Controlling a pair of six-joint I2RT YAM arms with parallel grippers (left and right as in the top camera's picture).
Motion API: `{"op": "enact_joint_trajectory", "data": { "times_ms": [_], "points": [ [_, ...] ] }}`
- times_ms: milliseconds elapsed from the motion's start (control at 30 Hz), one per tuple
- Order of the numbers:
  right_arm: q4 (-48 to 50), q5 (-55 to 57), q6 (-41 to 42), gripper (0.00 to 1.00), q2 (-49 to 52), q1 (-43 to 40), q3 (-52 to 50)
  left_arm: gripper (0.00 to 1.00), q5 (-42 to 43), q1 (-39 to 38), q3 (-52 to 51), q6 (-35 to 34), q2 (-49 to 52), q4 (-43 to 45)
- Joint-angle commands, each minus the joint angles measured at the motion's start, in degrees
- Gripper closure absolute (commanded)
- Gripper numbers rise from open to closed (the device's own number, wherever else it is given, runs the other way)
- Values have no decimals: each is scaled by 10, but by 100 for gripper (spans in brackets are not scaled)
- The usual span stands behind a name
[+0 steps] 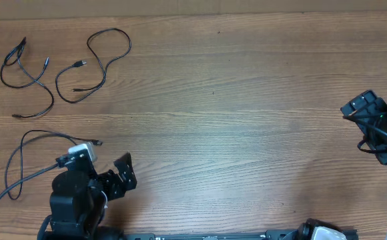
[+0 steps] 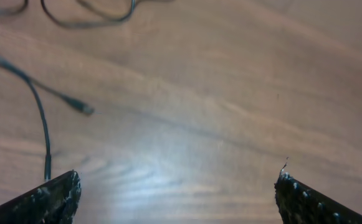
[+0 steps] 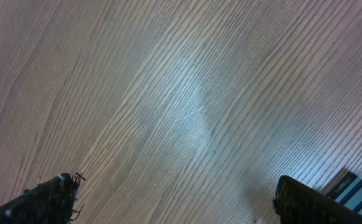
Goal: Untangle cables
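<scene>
Looking down, I see a wood-grain table point(image 1: 233, 100). Three cables point(image 1: 93, 63) lie apart between eight and ten o'clock. The left gripper point(image 2: 177, 193) and right gripper point(image 3: 174, 196) gape wide, holding nothing.

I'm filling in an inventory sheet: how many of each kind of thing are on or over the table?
Black cables: 3, lying apart from one another
Grippers: 2, the left gripper and the right gripper, both open and empty
Total: 5
</scene>
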Motion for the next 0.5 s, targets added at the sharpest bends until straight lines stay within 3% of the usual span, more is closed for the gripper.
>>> {"op": "enact_joint_trajectory", "data": {
  "times_ms": [0,333,467],
  "points": [
    [1,6,-3,0,-1,-2,10,1,19,0,-6,-8,-4,-21],
    [1,6,-3,0,-1,-2,10,0,44,-1,-7,-8,-7,-18],
    [1,6,-3,0,-1,-2,10,1,43,8,-25,-8,-57,-16]
  ]
}}
